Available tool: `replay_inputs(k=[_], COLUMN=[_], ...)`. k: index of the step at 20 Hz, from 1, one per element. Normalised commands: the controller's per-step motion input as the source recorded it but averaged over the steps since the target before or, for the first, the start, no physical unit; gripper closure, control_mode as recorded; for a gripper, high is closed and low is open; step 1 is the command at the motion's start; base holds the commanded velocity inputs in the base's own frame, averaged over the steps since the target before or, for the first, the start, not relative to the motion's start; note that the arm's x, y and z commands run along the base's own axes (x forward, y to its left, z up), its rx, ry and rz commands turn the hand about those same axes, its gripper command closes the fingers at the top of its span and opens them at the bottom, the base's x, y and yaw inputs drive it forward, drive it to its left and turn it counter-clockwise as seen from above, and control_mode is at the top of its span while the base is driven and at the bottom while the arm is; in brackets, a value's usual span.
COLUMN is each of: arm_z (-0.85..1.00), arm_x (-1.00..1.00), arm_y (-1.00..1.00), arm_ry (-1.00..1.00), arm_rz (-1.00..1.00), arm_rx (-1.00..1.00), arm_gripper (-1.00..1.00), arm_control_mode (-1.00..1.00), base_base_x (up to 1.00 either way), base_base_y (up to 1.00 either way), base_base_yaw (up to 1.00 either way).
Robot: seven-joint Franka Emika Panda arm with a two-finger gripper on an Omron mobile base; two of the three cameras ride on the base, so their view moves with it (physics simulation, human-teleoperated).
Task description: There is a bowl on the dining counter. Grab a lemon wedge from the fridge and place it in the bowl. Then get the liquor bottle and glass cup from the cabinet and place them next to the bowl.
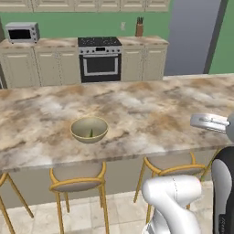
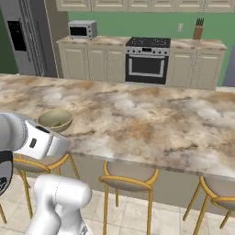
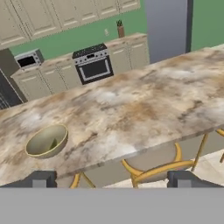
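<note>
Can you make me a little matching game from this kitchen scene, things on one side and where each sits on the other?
Things:
1. bowl
2. lemon wedge
3. microwave
4. knife block

Places:
A. inside the bowl
B. on the back worktop, right of the oven
C. on the dining counter, near its front edge
D. on the back worktop, left of the oven

Pairs: 1-C, 2-A, 3-D, 4-B

The wide round olive-tan bowl (image 1: 89, 130) sits on the long marbled stone dining counter (image 1: 137, 114), left of centre in the left base view, with the tiny lemon wedge (image 1: 91, 133) inside it. Yellow-framed stools (image 1: 77, 180) stand below the counter's near edge.
</note>
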Motion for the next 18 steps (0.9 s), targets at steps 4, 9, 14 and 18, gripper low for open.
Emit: replay_inputs(k=[4, 9, 14, 18], arm_z=[0.0, 0.0, 0.0, 0.0], arm_x=[0.0, 0.0, 0.0, 0.0], arm_y=[0.0, 0.0, 0.0, 0.0], arm_ry=[0.0, 0.0, 0.0, 0.0], arm_rz=[0.0, 0.0, 0.0, 0.0], arm_rx=[0.0, 0.0, 0.0, 0.0], arm_gripper=[-1.0, -1.0, -1.0, -1.0], arm_control_mode=[1.0, 1.0, 1.0, 1.0], base_base_x=[-0.01, 0.0, 0.0, 0.02], base_base_y=[-0.47, -0.5, -0.56, -0.84], base_base_yaw=[-0.57, -0.6, -0.6, -0.54])
